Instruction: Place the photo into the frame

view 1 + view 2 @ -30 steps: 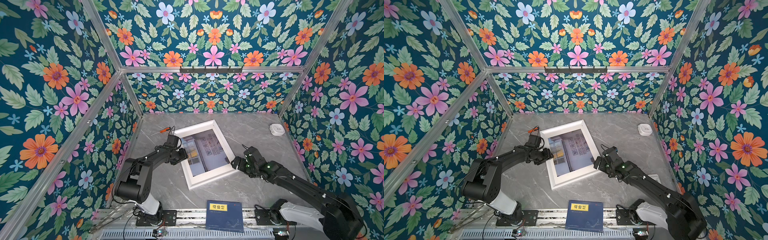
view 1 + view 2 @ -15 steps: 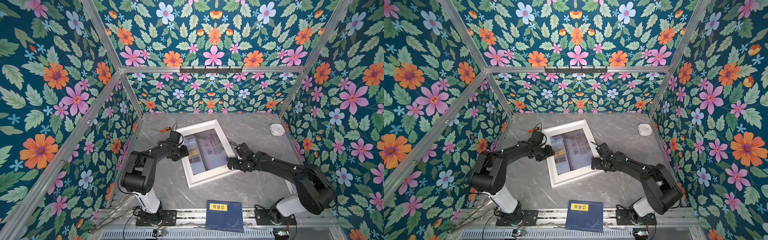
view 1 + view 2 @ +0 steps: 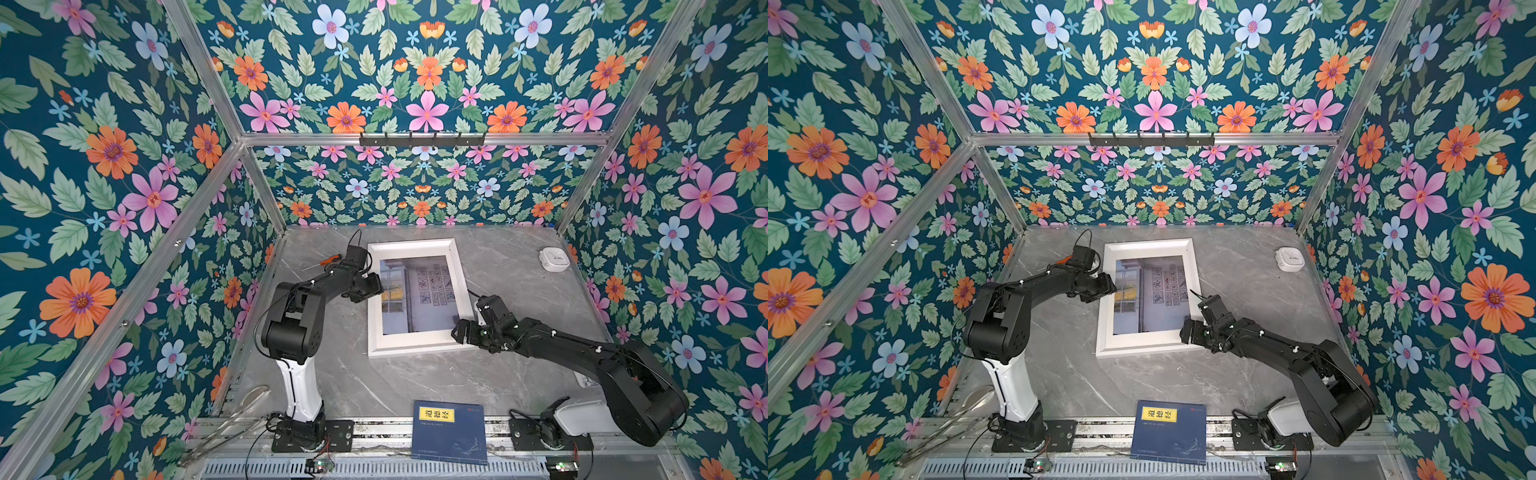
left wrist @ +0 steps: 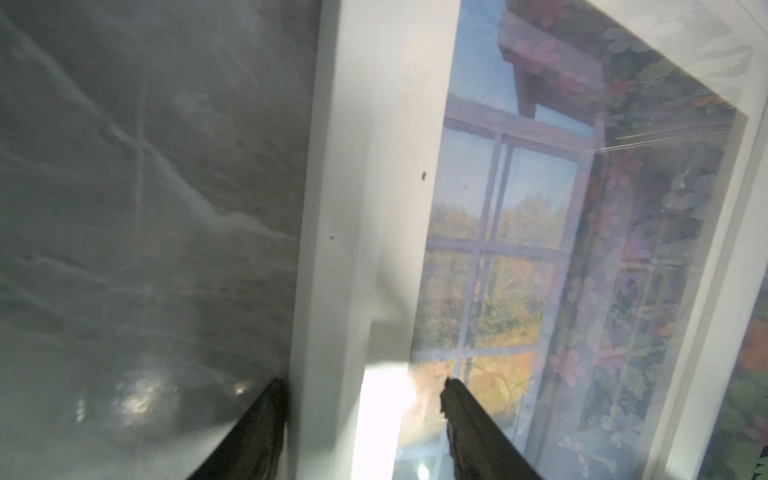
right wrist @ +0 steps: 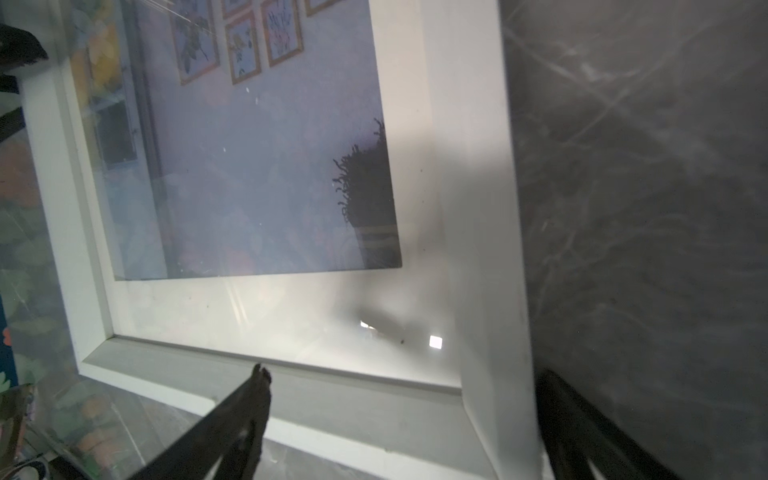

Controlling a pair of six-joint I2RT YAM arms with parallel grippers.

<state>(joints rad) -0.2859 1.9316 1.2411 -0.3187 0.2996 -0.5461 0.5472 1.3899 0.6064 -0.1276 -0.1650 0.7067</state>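
Frame (image 3: 415, 347) lies mid-table w/ photo (image 3: 419, 299) inside it. Left gripper (image 3: 371, 288) at frame's left rail, right gripper (image 3: 468, 328) at its lower-right corner. Book (image 3: 449, 432) bottom centre.
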